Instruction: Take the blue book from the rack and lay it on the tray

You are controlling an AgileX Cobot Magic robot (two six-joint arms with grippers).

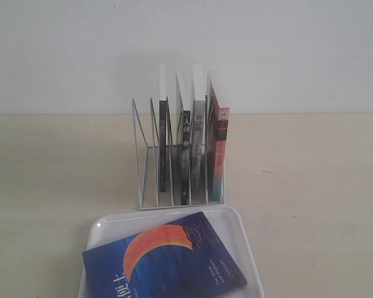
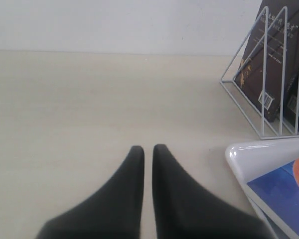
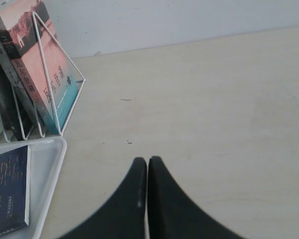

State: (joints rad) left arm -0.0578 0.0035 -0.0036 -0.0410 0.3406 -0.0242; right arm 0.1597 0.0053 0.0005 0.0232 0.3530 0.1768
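1. Left claw (image 2: 148, 148): fingers drawn together to a thin slit, gripping nothing, low over bare tabletop (image 2: 89, 99).
2. Right claw (image 3: 147, 160): pressed shut tip to tip, likewise gripping nothing, also over bare tabletop.
3. Blue book (image 1: 165, 264): out of the rack, flat and cover-up on the tray (image 1: 239, 225), between the two claws. Turned askew, with one corner reaching to or just over the rim on the left claw's side. Near edge cut off in the exterior view.
4. Rack (image 1: 146, 162): just beyond the tray's far rim, ahead of both claws and inward of each.
   - Open end slot on the left claw's side.
   - Black-spined books (image 1: 184, 149) upright in the middle slots.
   - Pink-and-teal book (image 1: 219, 149) in the end slot nearest the right claw.
5. Open room: wide bare tabletop ahead of and outward from each claw, back to the pale wall.
6. Nearest edges: the tray's rounded corner and the rack's wire foot, both inward of each claw and clear of the fingertips.
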